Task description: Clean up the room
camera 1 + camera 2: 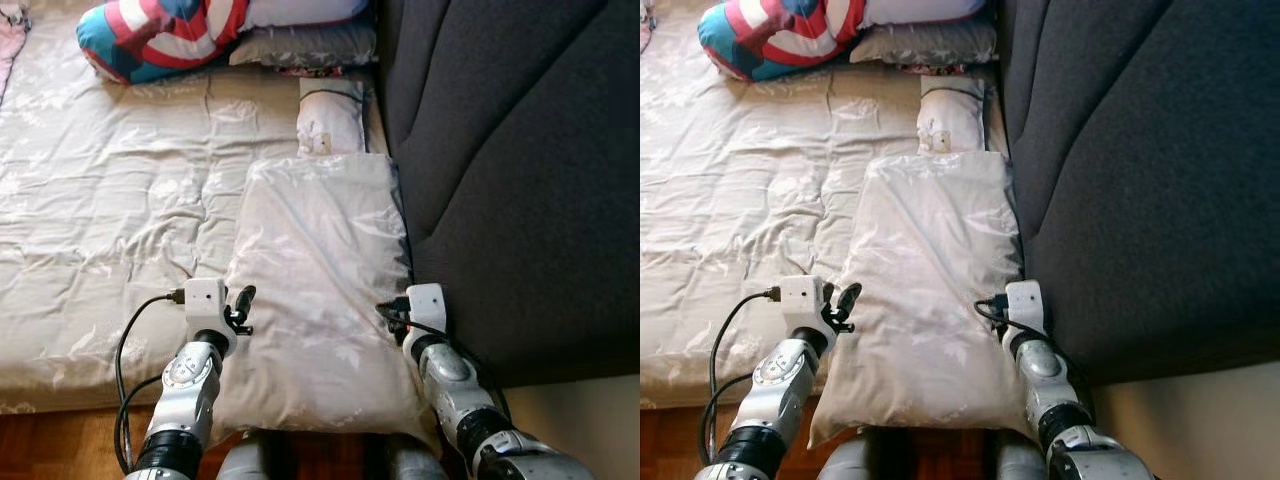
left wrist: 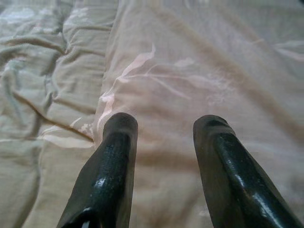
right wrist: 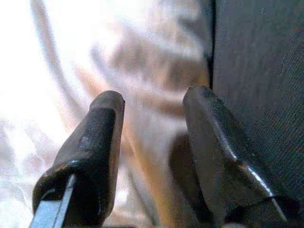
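My left gripper sits at the left edge of a long cream pillow, its two glossy black fingers spread apart with a clear gap between them, closed on nothing; through that wrist camera I see the rounded tips hovering just over the satiny cloth, which carries a faint pale leaf pattern. My right gripper is at the pillow's opposite edge, squeezed in beside the dark grey upholstered headboard, and its fingers are parted as well, one toward the bright crinkled fabric and the other next to the coarse charcoal weave; I cannot tell whether either tip touches the cloth. The pillow is a soft, puffy rectangle with a slight sheen and fine wrinkles, lying lengthwise on the bed with its right side against the headboard and its near end overhanging the edge of the mattress between my two arms. Under it spreads a rumpled cream quilt, stitched into shallow puffed panels and creased all over. Just past the far end of the pillow lies a smaller white cushion with a thin dark cord looped on it. Further off rest a plump long cushion in red, white and blue rings and a flat grey patterned pillow. A strip of reddish wooden floor shows at the foot of the mattress.
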Controlling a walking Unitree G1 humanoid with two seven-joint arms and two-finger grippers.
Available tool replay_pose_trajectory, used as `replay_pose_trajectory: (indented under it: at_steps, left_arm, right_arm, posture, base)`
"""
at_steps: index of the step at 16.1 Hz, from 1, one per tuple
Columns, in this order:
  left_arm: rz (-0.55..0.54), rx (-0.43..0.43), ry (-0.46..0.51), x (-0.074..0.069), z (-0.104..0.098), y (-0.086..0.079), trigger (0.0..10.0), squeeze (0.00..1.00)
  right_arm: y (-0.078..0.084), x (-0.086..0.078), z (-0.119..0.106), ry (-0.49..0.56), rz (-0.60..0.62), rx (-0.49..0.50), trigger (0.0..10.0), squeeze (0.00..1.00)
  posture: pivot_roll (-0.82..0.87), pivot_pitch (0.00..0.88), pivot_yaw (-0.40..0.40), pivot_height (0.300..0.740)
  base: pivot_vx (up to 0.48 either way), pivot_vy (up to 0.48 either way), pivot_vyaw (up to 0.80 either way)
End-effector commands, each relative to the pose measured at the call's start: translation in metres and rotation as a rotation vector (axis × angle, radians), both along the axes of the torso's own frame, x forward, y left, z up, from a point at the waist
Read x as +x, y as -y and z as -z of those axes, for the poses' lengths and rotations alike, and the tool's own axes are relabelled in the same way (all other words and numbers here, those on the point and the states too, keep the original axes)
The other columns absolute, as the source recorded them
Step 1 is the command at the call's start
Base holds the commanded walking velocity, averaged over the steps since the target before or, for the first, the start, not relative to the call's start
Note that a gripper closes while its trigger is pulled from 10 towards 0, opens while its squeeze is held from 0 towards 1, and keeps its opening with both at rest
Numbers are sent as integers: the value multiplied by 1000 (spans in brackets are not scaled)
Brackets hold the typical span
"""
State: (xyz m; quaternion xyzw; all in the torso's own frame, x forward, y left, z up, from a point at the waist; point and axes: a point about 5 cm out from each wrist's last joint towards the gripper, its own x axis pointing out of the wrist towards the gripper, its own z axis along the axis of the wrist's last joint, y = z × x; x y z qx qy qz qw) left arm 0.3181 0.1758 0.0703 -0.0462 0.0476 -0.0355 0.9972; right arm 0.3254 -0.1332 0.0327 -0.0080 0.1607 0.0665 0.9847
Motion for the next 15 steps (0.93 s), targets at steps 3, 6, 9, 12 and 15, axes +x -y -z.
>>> replay_pose_trajectory:
  at_steps: [3, 6, 9, 12, 15]
  left_arm:
    - [-18, -16, -22, -5, 9, -3, 10000, 0]
    - [-20, -12, -29, -7, 13, -6, 10000, 0]
    - [-30, -4, 7, -8, 10, -9, 10000, 0]
    - [7, 53, 86, -9, 2, -2, 10000, 0]
    - [-26, 88, 142, -5, -8, -3, 10000, 0]
  right_arm:
    - [21, -4, -4, 88, 76, -2, 10000, 0]
    - [31, -8, -3, 110, 110, -14, 10000, 0]
    - [38, -10, -10, 181, 158, 12, 10000, 0]
    - [39, -19, -11, 262, 193, 61, 10000, 0]
    - [38, -28, -6, 268, 214, 94, 10000, 0]
  posture:
    - [-34, 198, -10, 740]
    - [-43, 154, -3, 740]
    - [-52, 128, -3, 740]
    - [-56, 92, -2, 740]
    - [-64, 74, -6, 740]
  base:
    - [0, 0, 0]
    - [0, 0, 0]
    - [0, 0, 0]
    - [0, 0, 0]
    - [0, 0, 0]
